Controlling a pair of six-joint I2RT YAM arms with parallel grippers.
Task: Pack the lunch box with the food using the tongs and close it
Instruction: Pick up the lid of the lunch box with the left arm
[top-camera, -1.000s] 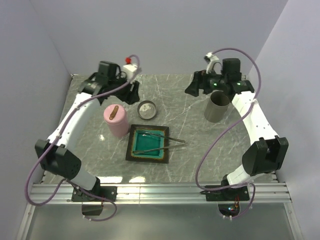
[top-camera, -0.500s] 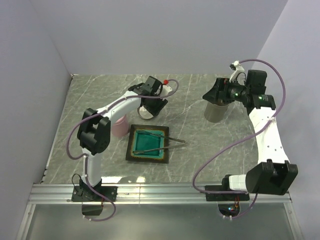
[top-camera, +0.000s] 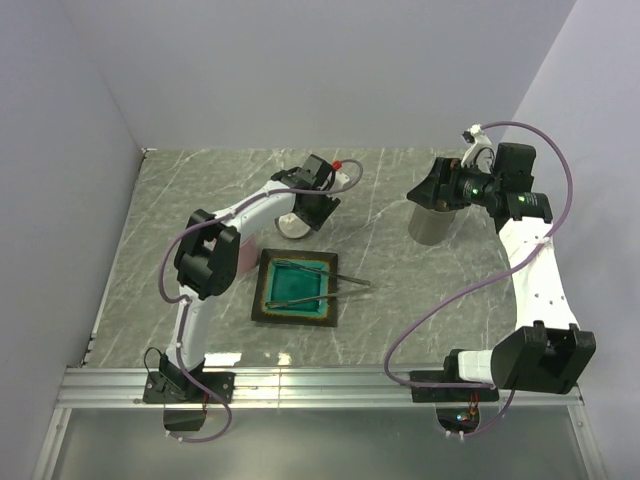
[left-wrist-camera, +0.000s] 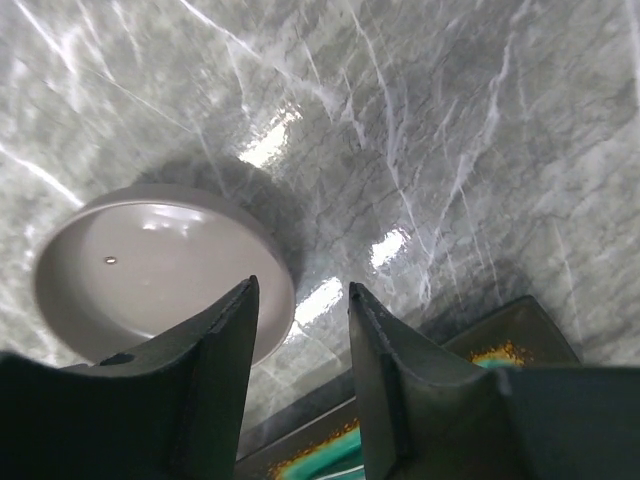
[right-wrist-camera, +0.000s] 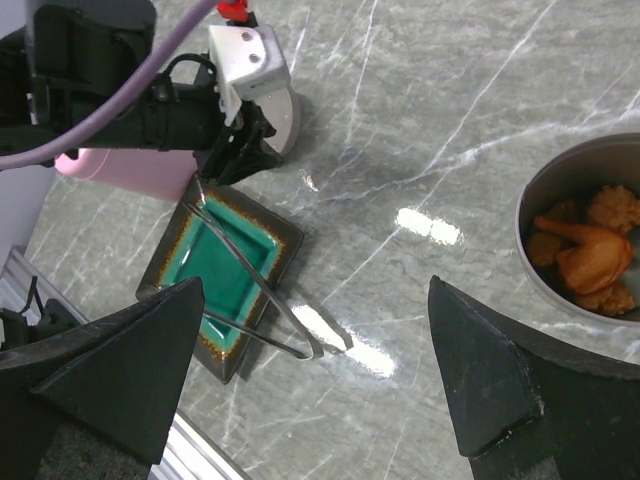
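Tongs (top-camera: 345, 281) lay across the teal plate (top-camera: 268, 312), open ends toward its far-left corner, untouched. Left gripper (left-wrist-camera: 300, 295) hung low over the table (left-wrist-camera: 480, 120) between the small pale dish (left-wrist-camera: 140, 265) and the plate corner, with its fingers (left-wrist-camera: 215, 385) part-way apart and nothing between them. It was probably going for the dish. To do it well, the gripper should drop beside the plate rim, straddle the dish's rim and squeeze gently so it does not skid away, while clearing the plate. Right gripper (right-wrist-camera: 305, 330) hovered spread wide and empty, near the grey cup (right-wrist-camera: 535, 215) that held the fried food (right-wrist-camera: 585, 250). Lunch box (right-wrist-camera: 110, 168) stood left of the plate, mostly hidden by the left arm from above, and whether its lid was on could not be told. Compared with a second earlier, the left arm had come down to the dish and its fingers had narrowed. The right arm had shifted right, over the cup. Tongs, plate, dish and cup had not moved.
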